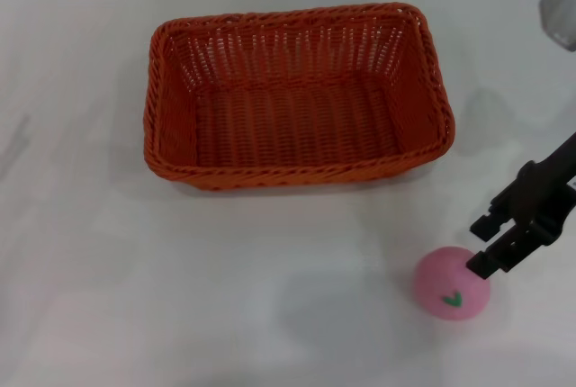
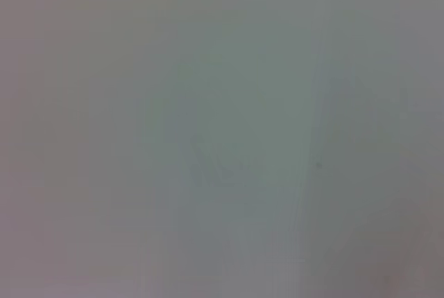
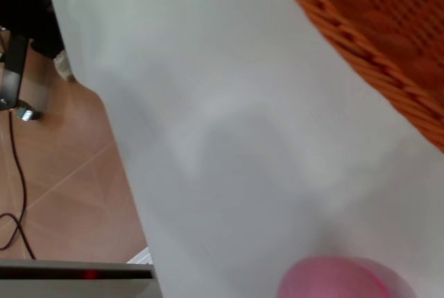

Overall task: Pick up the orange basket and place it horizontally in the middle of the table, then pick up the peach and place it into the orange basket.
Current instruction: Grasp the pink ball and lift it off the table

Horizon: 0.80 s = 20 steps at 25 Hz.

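The orange basket lies lengthwise across the middle of the white table, open side up and empty. The peach, pink with a small green leaf mark, rests on the table in front of the basket, to the right. My right gripper comes in from the right edge and hovers just beside the peach's upper right side, open; its lower finger is at the peach's edge. The right wrist view shows the peach close up and a corner of the basket. The left gripper is out of view.
A grey object sits at the far right corner. In the right wrist view the table's edge runs close by, with wooden floor and a black cable beyond. The left wrist view shows only a grey blur.
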{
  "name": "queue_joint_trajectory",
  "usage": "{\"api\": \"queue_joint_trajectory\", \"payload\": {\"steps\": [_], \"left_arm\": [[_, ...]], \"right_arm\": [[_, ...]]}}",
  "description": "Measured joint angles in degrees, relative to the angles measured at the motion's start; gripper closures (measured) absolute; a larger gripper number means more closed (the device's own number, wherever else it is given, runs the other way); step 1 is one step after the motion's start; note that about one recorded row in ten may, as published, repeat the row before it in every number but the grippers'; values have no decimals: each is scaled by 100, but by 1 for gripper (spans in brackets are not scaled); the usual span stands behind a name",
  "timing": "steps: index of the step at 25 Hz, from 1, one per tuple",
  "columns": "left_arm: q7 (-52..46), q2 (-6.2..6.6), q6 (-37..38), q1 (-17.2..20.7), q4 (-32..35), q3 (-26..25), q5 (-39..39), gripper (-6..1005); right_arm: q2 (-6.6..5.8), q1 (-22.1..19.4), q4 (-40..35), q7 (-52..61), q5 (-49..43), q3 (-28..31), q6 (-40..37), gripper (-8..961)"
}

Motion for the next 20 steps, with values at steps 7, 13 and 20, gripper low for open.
{"api": "queue_joint_trajectory", "payload": {"steps": [7, 13, 20], "left_arm": [[64, -4, 14, 13, 8, 9, 97, 199], [101, 1, -33, 79, 9, 31, 101, 199], [103, 12, -50, 130, -24, 35, 106, 199]], "right_arm": [[281, -13, 57, -79, -354, 33, -152, 297], [494, -4, 309, -207, -898, 61, -468, 297], [569, 9, 498, -332, -1085, 88, -682, 295]]}}
